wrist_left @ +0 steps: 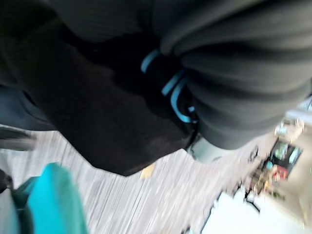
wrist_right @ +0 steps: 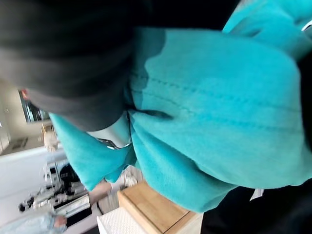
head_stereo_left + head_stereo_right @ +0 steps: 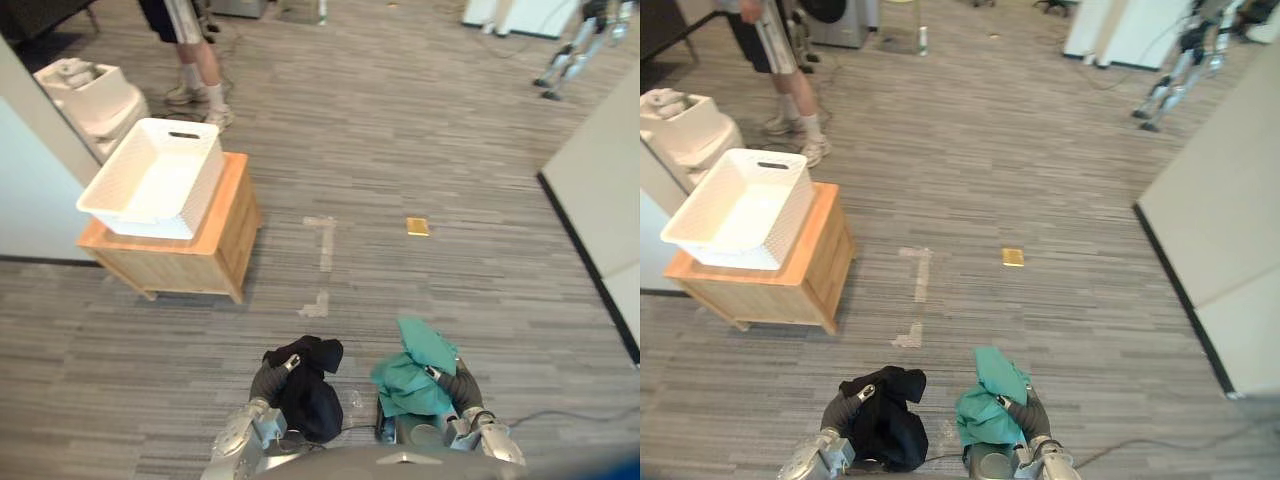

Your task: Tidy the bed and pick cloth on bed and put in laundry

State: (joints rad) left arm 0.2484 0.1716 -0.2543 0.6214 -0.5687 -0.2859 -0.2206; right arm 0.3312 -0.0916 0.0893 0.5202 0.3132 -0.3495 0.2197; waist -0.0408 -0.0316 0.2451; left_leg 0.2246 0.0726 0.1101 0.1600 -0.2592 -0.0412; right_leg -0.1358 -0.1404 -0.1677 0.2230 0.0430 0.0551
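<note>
Well apart from the white laundry basket [image 3: 200, 195], on its robot-facing side and off to its right: both hands, side by side, held above the floor. Left hand [image 3: 280, 372]: clenched on a black cloth [image 3: 312, 395], one silver finger lying over the fabric, rest of the cloth hanging in a bunch beside the wrist. Right hand [image 3: 445, 380], farther from the basket than the left: clenched on a teal cloth [image 3: 412, 375], bunched and draped over the hand, one silver finger showing at the fabric edge. Neither cloth touching the basket. Directly under the basket: a wooden cabinet [image 3: 225, 240], basket set toward its left side. Right of the basket, on the floor: pale tape marks [image 3: 322, 245], then farther right a small yellow object [image 3: 417, 227]. Beyond the basket: a person's legs [image 3: 195, 70], standing.
</note>
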